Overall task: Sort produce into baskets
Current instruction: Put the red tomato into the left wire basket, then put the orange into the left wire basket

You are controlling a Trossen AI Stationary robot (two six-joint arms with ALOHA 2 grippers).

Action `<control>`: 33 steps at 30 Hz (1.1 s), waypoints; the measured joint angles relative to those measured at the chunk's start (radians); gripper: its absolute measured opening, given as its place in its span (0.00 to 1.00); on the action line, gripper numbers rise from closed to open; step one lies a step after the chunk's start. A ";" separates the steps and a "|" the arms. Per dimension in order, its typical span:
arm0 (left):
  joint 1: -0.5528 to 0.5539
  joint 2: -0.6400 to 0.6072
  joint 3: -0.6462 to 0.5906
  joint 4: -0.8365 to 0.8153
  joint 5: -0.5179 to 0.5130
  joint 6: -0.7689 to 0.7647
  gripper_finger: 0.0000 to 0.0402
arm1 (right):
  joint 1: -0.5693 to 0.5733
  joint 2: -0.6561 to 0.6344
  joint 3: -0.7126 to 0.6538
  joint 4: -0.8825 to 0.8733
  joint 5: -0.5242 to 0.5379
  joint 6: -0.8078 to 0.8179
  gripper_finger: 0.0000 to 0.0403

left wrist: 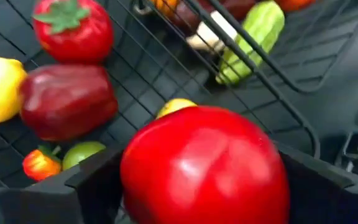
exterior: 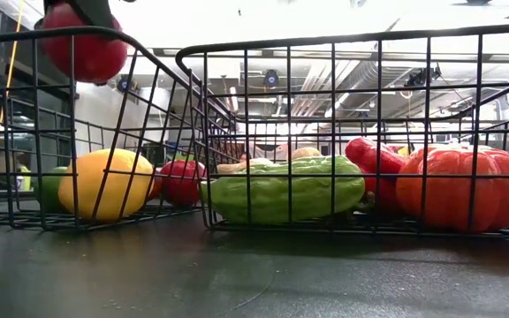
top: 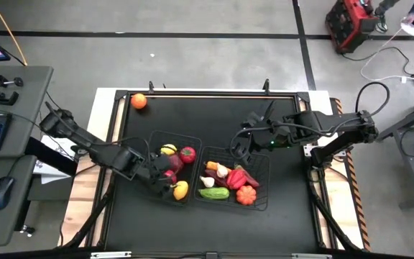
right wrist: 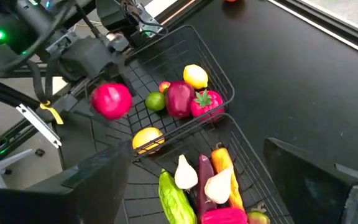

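The left gripper (right wrist: 107, 93) pinches a red apple (right wrist: 111, 101) above the left basket (top: 157, 137), seemingly poised to drop it among the fruit, while the right gripper (top: 237, 150), fingers spread, hovers over the right basket (top: 262, 160) of vegetables.

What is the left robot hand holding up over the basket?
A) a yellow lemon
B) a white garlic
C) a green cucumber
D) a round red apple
D: the left gripper has its fingers shut on a round red apple, held above the left basket, while the cucumber and garlic lie in the right basket.
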State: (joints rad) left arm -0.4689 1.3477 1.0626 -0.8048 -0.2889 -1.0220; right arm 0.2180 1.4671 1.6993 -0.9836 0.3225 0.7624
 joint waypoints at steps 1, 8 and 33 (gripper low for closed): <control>0.007 0.001 0.000 0.001 0.021 0.009 0.86 | 0.000 0.000 0.000 0.000 0.000 0.000 0.88; 0.070 -0.005 0.030 0.003 0.076 0.042 0.99 | 0.000 0.000 0.000 0.000 0.000 0.010 0.88; 0.432 -0.129 0.108 -0.035 0.008 0.336 0.98 | -0.097 0.000 0.000 -0.145 0.187 0.137 0.88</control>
State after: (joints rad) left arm -0.0366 1.2186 1.1709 -0.8400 -0.2810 -0.6857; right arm 0.1210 1.4670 1.6993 -1.1290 0.5091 0.8991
